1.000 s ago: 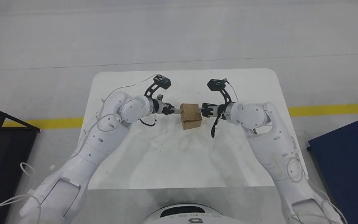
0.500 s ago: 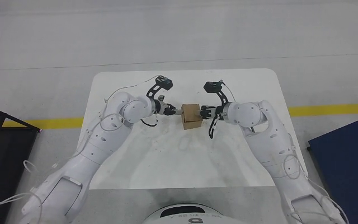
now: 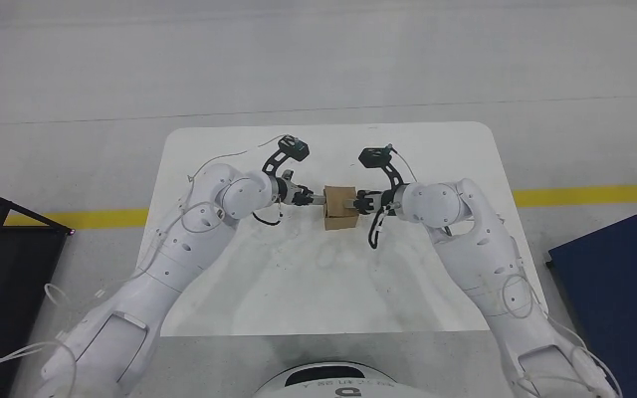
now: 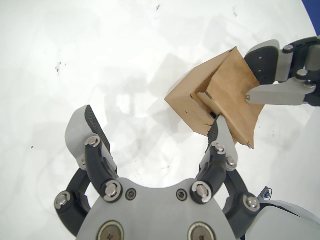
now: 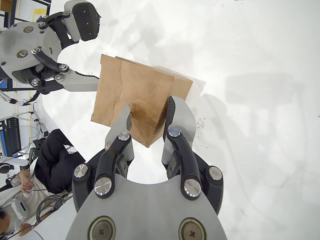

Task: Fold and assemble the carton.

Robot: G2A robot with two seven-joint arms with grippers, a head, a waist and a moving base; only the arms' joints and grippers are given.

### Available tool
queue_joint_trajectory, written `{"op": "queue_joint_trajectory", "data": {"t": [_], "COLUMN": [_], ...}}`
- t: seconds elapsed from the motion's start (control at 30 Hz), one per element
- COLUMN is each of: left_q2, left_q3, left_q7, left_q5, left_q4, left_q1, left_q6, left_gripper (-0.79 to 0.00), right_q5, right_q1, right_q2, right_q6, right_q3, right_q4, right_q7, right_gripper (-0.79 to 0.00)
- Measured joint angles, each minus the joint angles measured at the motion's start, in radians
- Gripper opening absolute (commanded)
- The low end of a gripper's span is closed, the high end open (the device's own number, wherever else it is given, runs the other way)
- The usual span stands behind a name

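Observation:
A small brown carton (image 3: 339,206) stands at the middle of the white table (image 3: 249,289), partly folded with a flap raised. My right gripper (image 5: 149,108) is part open around one corner flap of the carton (image 5: 140,93), one finger on each side of the cardboard. My left gripper (image 4: 153,113) stands open on the opposite side. One of its fingertips (image 4: 217,126) touches the edge of the carton (image 4: 200,93); the other finger is over bare table. In the top view the left gripper (image 3: 309,197) and the right gripper (image 3: 360,204) flank the box.
The white table has bare surface on all sides of the carton. Its rounded edge (image 4: 303,13) lies beyond the box in the left wrist view. A person sits past the table's edge (image 5: 50,151) in the right wrist view.
My right arm has shifted slightly toward the carton and turned a little. The carton and the left gripper have barely moved.

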Motion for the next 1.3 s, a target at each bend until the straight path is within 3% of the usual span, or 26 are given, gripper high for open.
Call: {"op": "queue_joint_trajectory", "data": {"t": [0.6,1.17,1.23,1.3], "left_q2": [0.008,-0.008,-0.009,-0.01], "left_q3": [-0.048,0.022,0.022,0.014], "left_q7": [0.001,-0.003,-0.001,0.007], "left_q5": [-0.015,0.107,0.111,0.1], "left_q4": [-0.042,-0.043,-0.043,-0.047], "left_q1": [0.023,0.013,0.012,0.012], "left_q6": [-0.011,0.012,0.014,0.016], "left_gripper": [0.0,0.0,0.0,0.0], "right_q5": [-0.029,-0.022,-0.016,-0.006], "right_q1": [0.002,0.001,-0.001,-0.009], "right_q2": [0.009,0.017,0.018,0.019], "right_q6": [0.018,0.019,0.017,0.009], "right_q3": [-0.021,-0.023,-0.019,-0.006], "right_q4": [-0.006,-0.014,-0.02,-0.039], "right_q7": [-0.007,-0.015,-0.028,-0.062], "right_gripper": [-0.486,-0.493,-0.523,-0.65]}}
